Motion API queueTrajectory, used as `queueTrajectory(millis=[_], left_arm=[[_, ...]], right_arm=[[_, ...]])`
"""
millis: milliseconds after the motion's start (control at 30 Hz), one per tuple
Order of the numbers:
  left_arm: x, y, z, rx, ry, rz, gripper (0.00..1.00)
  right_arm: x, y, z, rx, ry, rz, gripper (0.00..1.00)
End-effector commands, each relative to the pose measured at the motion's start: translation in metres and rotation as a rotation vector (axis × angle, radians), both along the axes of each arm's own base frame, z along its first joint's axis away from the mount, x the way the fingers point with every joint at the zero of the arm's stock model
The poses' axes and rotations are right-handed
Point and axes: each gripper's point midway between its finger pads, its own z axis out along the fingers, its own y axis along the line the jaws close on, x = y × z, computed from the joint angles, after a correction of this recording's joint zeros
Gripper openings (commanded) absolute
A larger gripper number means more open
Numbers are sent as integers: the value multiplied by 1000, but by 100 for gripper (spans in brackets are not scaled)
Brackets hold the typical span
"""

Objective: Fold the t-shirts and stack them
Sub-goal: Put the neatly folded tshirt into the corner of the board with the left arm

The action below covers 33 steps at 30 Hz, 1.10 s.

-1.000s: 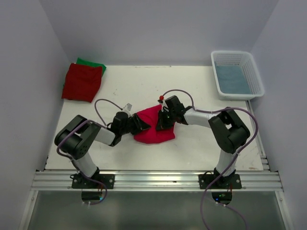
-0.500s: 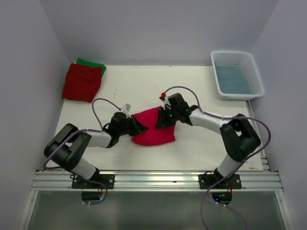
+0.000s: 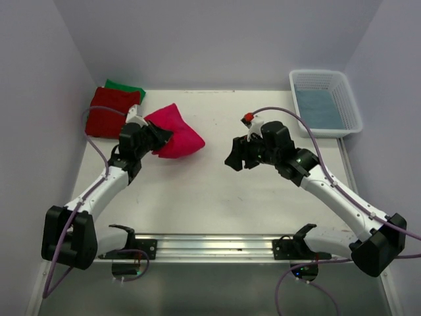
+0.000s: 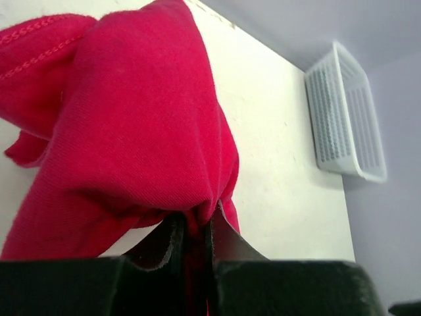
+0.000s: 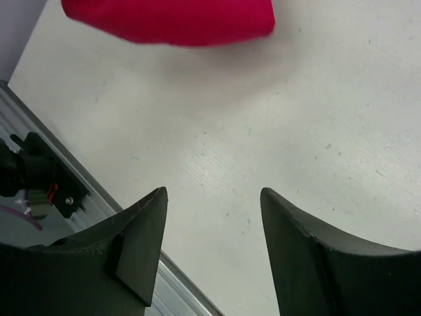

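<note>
Now that the right end effector has let go and drawn back over bare desk, jaws wide and empty, the folded crimson-pink t-shirt has left mid-desk. The left end effector, pinched narrow on a bunched edge of it, has carried it toward the far left corner. It hangs just beside the darker red t-shirt, which lies on the green t-shirt. Folding looks done; laying it on that stack remains. A white basket sits far right.
</note>
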Motion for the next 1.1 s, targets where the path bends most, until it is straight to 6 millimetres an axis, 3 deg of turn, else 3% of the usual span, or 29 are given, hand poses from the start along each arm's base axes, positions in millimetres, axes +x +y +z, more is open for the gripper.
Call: queueTrajectory(millis=[0, 33, 67, 100, 133, 167, 200, 233, 267, 300, 333, 367, 400, 433, 467, 500, 533, 567, 633, 667, 767, 833, 900, 967, 1067], left_arm=[[39, 36, 52, 33, -130, 91, 0], [47, 48, 60, 35, -144, 118, 0], [61, 71, 61, 47, -148, 168, 0], [72, 79, 85, 45, -201, 170, 0], [81, 88, 94, 46, -221, 181, 0], [95, 110, 92, 54, -216, 213, 0], [106, 113, 120, 46, -273, 187, 0], [115, 123, 129, 53, -287, 198, 0], [130, 142, 120, 70, -266, 228, 0], [140, 147, 150, 74, -329, 223, 0], [148, 157, 157, 76, -339, 232, 0], [164, 177, 146, 77, -311, 253, 0], [173, 181, 176, 76, -368, 226, 0], [182, 192, 180, 76, -372, 229, 0], [197, 209, 164, 72, -340, 241, 0], [205, 216, 182, 77, -376, 238, 0], [212, 223, 178, 79, -366, 250, 0], [225, 236, 151, 64, -304, 273, 0], [235, 250, 125, 39, -251, 304, 0], [240, 263, 92, 16, -174, 342, 0], [239, 280, 8, -30, -17, 409, 0], [228, 285, -55, -75, 105, 436, 0], [212, 288, -100, -115, 205, 487, 0], [194, 290, -130, -152, 254, 541, 0], [184, 295, -134, -157, 249, 587, 0]], right_arm=[[-12, -25, -29, -119, 46, -31, 63], [-16, -28, -37, -135, 64, -32, 63], [-18, -30, -41, -143, 72, -32, 63], [-21, -32, -43, -145, 77, -34, 63], [-24, -34, -51, -153, 94, -32, 63], [-27, -34, -52, -149, 99, -25, 63], [-29, -35, -54, -151, 102, -25, 63], [-29, -36, -57, -158, 108, -27, 63], [-31, -38, -61, -164, 115, -30, 63], [-32, -37, -63, -162, 124, -29, 62], [-32, -37, -65, -166, 132, -27, 62], [-33, -37, -64, -166, 136, -26, 62], [-33, -38, -65, -169, 140, -30, 62], [-33, -38, -65, -170, 140, -33, 62], [-33, -39, -66, -174, 143, -36, 62], [-33, -40, -67, -179, 142, -34, 61], [-34, -42, -67, -187, 143, -39, 62], [-34, -44, -69, -199, 150, -42, 62], [-34, -45, -66, -207, 148, -45, 61], [-33, -46, -66, -208, 148, -48, 61], [-34, -44, -59, -192, 142, -45, 61], [-34, -44, -55, -186, 142, -46, 61], [-34, -44, -53, -183, 138, -47, 61], [-35, -46, -53, -186, 140, -53, 61], [-38, -48, -55, -185, 139, -53, 61]])
